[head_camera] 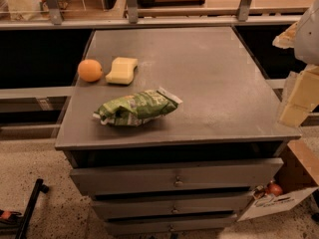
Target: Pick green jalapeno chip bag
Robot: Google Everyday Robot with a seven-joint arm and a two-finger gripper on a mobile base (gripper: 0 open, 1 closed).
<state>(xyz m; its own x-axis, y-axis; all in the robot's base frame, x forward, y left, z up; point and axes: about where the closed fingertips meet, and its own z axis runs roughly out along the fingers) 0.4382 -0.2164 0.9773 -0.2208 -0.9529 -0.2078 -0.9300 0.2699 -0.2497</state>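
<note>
The green jalapeno chip bag (135,107) lies on its side on the front left part of the grey cabinet top (214,78), one crimped end pointing right. My gripper (298,102) hangs at the right edge of the view, beside the cabinet's right side and well to the right of the bag. It holds nothing that I can see.
A round orange (90,70) and a pale yellow sponge (122,70) sit at the back left of the top. Drawers (174,178) face front below. A cardboard box (279,198) stands on the floor at the right. A railing (149,14) runs behind.
</note>
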